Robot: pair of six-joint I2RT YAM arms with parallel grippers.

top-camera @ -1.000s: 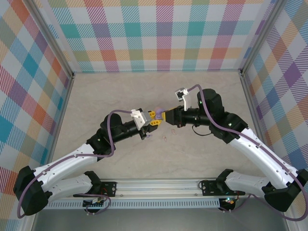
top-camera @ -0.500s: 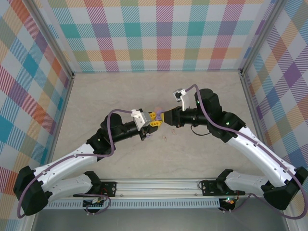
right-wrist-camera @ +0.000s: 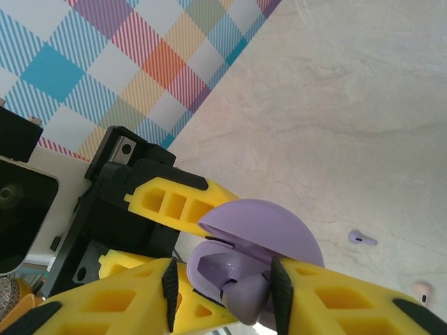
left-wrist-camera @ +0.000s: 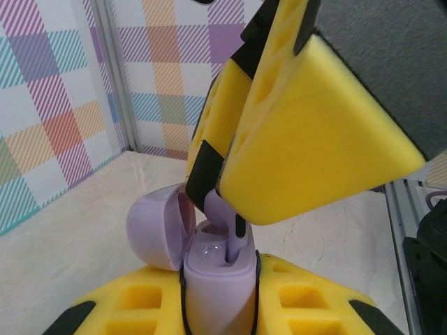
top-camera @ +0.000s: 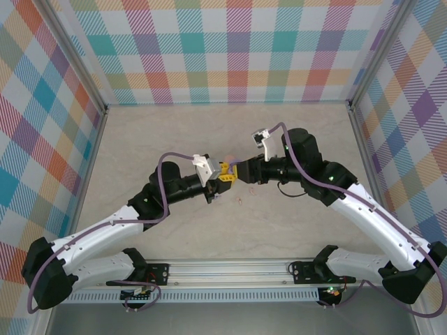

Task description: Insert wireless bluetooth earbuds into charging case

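— Left gripper point(top-camera: 225, 176) is clamped tight on the purple charging case point(left-wrist-camera: 216, 279), which stands upright between its fingers, lid point(left-wrist-camera: 157, 227) swung open to the left.
— And the purple earbud point(left-wrist-camera: 225, 216)?
— Its stem, the long axis, runs steeply down into the case's right-hand well, leaning a little. Its upper end is hidden. Right gripper point(right-wrist-camera: 223, 293) straddles it with jaws partly open and a gap showing on one side, so nothing looks pinched.
— What could go wrong?
— The bud does not look fully seated. A pad brushing it on the way out could tip it onto the table point(right-wrist-camera: 363, 105), beside the loose purple bud point(right-wrist-camera: 362, 238) and the pale bud point(right-wrist-camera: 421, 289). A nudge could also twist the case.
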